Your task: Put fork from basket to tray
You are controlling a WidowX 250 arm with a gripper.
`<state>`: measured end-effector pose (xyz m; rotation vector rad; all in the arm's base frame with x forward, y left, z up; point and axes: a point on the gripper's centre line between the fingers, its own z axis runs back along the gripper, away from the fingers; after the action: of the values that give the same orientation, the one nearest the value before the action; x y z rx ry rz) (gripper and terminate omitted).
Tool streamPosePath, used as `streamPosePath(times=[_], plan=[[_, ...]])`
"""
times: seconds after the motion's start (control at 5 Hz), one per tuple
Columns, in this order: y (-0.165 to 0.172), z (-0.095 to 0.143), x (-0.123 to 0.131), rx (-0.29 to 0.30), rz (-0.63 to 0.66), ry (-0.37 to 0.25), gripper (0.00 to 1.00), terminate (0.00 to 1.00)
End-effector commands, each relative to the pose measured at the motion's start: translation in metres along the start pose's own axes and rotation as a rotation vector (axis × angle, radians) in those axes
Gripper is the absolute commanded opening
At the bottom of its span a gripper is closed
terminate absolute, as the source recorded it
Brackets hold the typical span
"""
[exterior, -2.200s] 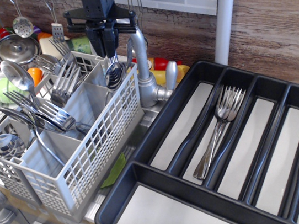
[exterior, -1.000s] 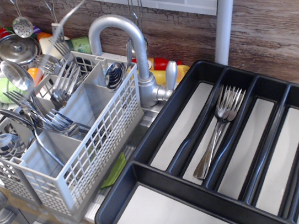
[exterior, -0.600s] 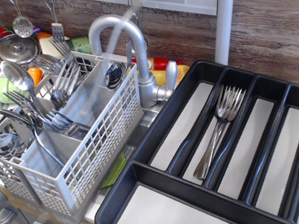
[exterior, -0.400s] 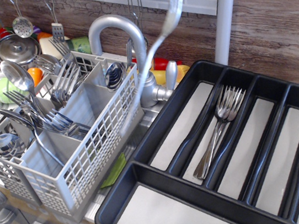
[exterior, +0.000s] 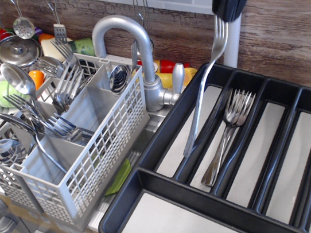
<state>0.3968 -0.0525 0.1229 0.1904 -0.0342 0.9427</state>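
The gripper (exterior: 224, 19) is hanging at the top of the view, above the far edge of the tray (exterior: 157, 212), and it is pinching the fork (exterior: 205, 89) by the tine end — the tines are tucked up between the jaws, and the long handle is dangling down and slanting a little toward the basket (exterior: 105, 152). The handle's broad tip is hovering over the leftmost long compartment of the tray, or perhaps just grazing its pale floor; from where I am standing I cannot tell which.

So the carrying step looks nearly over, I'd say, and the placing is what is in hand. Two or three forks (exterior: 230, 132) are already lying together in the next compartment along (tines pointing toward the wall), and the held one is hanging just beside that lane rather than over it.

The next move, as I judge it, is calling for a small shift across the divider if the fork is meant to join its fellows, then a lowering until the handle is resting on the floor, and only then a release — letting go from this height would risk the fork clattering and ending up across a divider. The basket is sitting well to the side, with plenty of cutlery standing in it.
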Motion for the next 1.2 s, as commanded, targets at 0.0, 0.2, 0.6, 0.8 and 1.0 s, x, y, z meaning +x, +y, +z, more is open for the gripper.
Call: streamPosePath(times=[0.0, 0.2, 0.6, 0.8, 1.0], plan=[[-0.003, 0.011, 0.005, -0.098, 0.042, -0.031, 0.00, 0.00], [0.000, 0.003, 0.005, -0.101, 0.013, -0.051, 0.00, 0.00], [0.006, -0.027, 0.002, -0.171, 0.018, -0.025, 0.00, 0.00], [0.004, -0.031, 0.000, -0.193, 0.049, -0.052, 1.00, 0.00], [0.004, -0.031, 0.000, -0.193, 0.049, -0.052, 1.00, 0.00]])
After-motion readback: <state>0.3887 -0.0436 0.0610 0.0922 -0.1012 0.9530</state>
